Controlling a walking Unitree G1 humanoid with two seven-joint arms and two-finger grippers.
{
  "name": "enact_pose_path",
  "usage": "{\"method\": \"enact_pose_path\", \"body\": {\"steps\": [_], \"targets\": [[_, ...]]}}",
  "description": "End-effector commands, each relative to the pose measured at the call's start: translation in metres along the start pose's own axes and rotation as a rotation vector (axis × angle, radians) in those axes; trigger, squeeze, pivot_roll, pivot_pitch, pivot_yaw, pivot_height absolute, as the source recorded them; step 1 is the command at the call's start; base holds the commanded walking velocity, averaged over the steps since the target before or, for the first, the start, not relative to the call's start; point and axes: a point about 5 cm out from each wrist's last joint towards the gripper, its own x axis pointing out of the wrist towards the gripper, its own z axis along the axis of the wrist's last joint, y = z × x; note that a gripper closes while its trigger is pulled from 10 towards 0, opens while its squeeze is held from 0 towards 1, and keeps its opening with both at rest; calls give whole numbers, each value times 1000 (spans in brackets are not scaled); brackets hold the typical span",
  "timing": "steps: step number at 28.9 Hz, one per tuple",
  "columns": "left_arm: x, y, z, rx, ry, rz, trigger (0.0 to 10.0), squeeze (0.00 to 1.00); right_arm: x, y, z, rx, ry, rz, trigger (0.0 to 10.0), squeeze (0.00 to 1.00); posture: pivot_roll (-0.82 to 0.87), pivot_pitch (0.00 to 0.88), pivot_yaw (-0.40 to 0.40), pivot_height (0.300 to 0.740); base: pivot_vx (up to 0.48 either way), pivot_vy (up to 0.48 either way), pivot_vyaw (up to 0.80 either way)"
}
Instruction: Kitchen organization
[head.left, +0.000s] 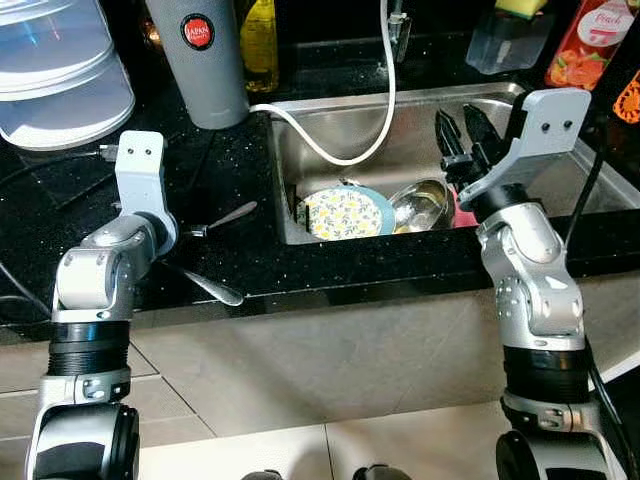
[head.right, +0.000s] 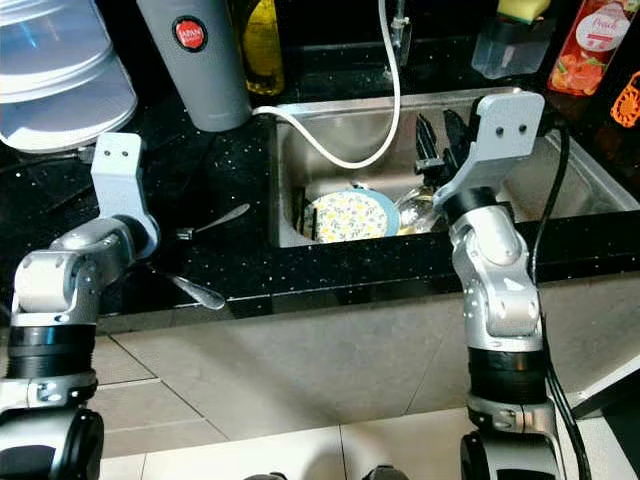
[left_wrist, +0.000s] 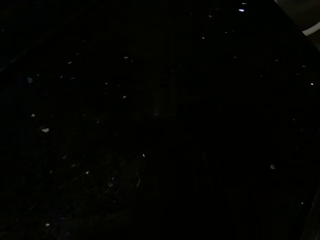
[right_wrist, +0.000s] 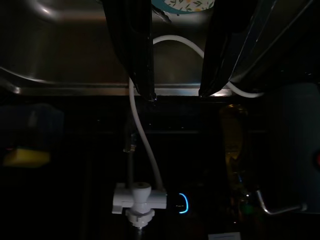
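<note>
1. The steel sink (head.left: 520, 110) is set into a black speckled counter (head.left: 210, 180); all positions below refer to it.
2. Inside the sink, against its near wall, a floral plate (head.left: 346, 213) leans tilted, with a steel bowl (head.left: 422, 203) just beside it on the right.
3. A white hose (head.left: 385, 90) hangs from behind the sink and loops across its basin.
4. The right gripper (head.left: 463, 128) hovers above the sink's right half, fingers parted with a clear gap, holding nothing.
5. The left gripper is over the counter left of the sink; its fingers cannot be made out.
6. Two spoons (head.left: 228, 215) lie on the counter left of the sink.
7. A grey flask (head.left: 200, 60) stands at the sink's back-left corner.
</note>
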Motion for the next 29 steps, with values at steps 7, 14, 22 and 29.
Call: {"method": "enact_pose_path", "body": {"steps": [7,14,22,29], "targets": [[-13,-31,35,2,-267,-234,10000,0,7,1,5,17,-35,0,10000,0,80,0,20,740,0,0,0],[-39,-57,38,59,-355,-422,10000,0,13,6,6,30,-42,21,10000,0,96,0,7,740,0,0,0],[-42,-62,34,578,-432,-350,10000,0,14,24,-2,261,6,116,10000,0,109,0,-14,740,0,0,0],[-44,-69,34,802,-539,-320,10000,0,9,46,0,709,46,261,10000,0,110,0,-13,740,0,0,0]]}}
